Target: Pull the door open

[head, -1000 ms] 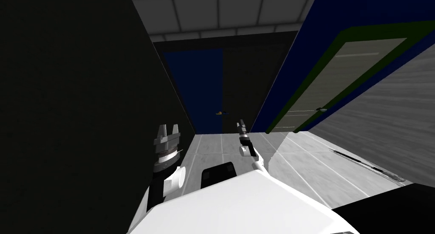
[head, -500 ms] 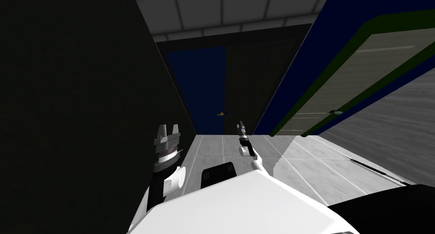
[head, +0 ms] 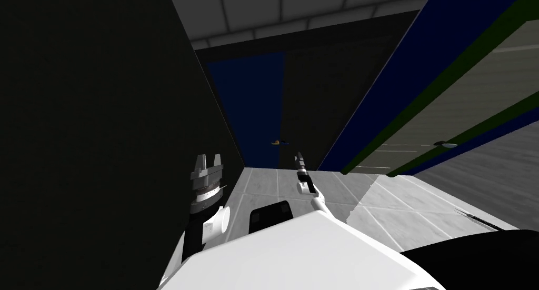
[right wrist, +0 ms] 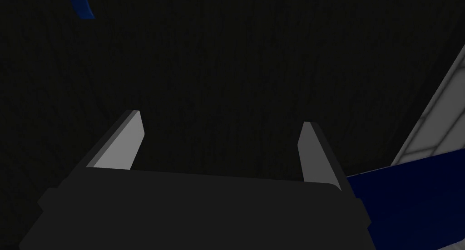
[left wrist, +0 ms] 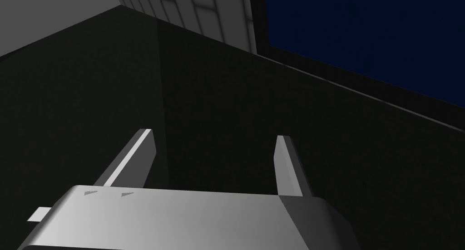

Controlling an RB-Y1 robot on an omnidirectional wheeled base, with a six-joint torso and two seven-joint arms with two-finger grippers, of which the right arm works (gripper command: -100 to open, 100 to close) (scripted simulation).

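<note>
Ahead of the right gripper point(head: 299, 155), its 2 fingers apart, the blue door point(head: 247, 108) and its handle point(head: 275, 141) lie well off; closing early grabs nothing. The left gripper point(head: 209, 158), fingers apart too, risks scraping the dark wall point(head: 105, 118) beside it.

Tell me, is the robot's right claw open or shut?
Open. The right claw has its two fingers standing far apart in its wrist view, with nothing held between them.

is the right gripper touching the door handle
Apart. The head view shows a plain gap between the right gripper and the door handle; the right wrist view shows its fingers open, holding nothing.
</note>
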